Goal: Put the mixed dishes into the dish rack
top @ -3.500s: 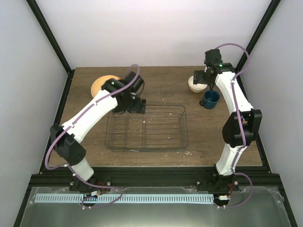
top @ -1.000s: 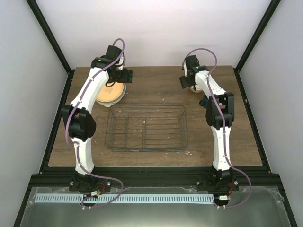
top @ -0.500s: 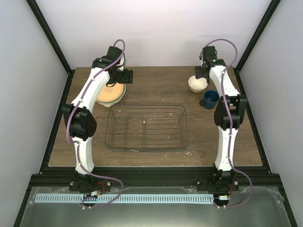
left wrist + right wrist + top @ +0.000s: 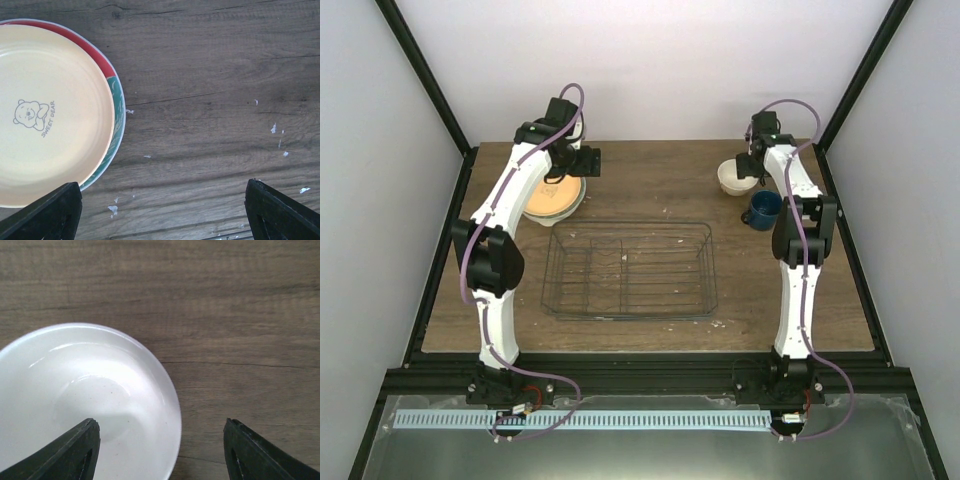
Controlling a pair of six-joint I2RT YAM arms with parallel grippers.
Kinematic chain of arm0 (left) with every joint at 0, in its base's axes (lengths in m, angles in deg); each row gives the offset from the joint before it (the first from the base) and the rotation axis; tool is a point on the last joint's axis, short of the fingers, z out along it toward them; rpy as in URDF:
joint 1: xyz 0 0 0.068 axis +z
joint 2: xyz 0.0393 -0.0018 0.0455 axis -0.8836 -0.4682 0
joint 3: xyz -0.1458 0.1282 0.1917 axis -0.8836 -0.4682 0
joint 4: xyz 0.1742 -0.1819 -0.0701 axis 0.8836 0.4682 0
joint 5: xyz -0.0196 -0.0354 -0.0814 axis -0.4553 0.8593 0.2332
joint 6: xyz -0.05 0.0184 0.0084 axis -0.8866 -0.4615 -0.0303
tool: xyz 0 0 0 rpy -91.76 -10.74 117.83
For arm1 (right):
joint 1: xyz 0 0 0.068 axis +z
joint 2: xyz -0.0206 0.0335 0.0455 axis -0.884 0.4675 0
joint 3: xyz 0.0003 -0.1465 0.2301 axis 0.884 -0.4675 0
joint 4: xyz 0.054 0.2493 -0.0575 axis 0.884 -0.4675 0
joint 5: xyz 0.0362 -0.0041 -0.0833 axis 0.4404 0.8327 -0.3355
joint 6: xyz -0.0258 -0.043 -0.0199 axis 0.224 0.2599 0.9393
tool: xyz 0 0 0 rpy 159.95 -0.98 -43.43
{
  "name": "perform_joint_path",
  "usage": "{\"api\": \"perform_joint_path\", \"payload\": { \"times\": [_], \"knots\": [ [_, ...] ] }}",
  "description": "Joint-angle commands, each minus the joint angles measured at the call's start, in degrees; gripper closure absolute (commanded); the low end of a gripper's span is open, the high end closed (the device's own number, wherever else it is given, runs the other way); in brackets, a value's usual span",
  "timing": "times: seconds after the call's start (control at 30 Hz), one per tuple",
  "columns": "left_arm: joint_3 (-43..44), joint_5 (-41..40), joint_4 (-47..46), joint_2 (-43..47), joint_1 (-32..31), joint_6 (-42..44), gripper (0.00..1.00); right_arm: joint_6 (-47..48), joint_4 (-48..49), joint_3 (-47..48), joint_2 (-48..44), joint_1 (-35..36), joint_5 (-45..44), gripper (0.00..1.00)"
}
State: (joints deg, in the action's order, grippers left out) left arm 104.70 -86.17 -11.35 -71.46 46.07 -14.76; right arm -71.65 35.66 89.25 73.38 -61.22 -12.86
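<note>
Left gripper is hanging wide open and gripping nothing, hovering over the edge of the orange-yellow bear-print plate, which is lying on the red-and-teal plate at the far left of the table. Right gripper is partly open, closing and still empty, one finger over the cream bowl and one over bare wood, with the dark blue mug sitting just beside that bowl. You are looking at a dish rack carrying nothing at mid-table, so by my reading you are starting from zero, with every dish waiting to be loaded.
</note>
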Motion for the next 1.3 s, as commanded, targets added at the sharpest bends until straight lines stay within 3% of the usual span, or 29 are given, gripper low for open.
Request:
{"api": "perform_joint_path", "payload": {
  "times": [0.0,0.43,0.63,0.93,1.27],
  "knots": [
    [0.18,0.33,0.54,-1.30,0.36,-0.64,0.10,-0.56,1.04,1.56,2.59,-0.79,1.76,0.31],
    [0.57,0.29,1.57,-1.72,0.37,-0.85,0.10,-0.03,3.12,-0.62,5.52,-1.70,3.07,0.38],
    [0.42,0.81,1.66,-1.90,0.32,-0.79,0.10,-0.33,4.03,-1.49,7.38,-1.70,5.19,0.51],
    [-1.29,1.60,0.77,-1.52,0.36,-0.96,0.10,0.01,4.27,-1.51,6.95,-1.70,6.57,0.89],
    [0.30,9.06,-2.35,-1.86,0.23,-3.32,0.10,0.71,5.33,1.70,1.11,0.14,9.59,0.98]
  ]
}}
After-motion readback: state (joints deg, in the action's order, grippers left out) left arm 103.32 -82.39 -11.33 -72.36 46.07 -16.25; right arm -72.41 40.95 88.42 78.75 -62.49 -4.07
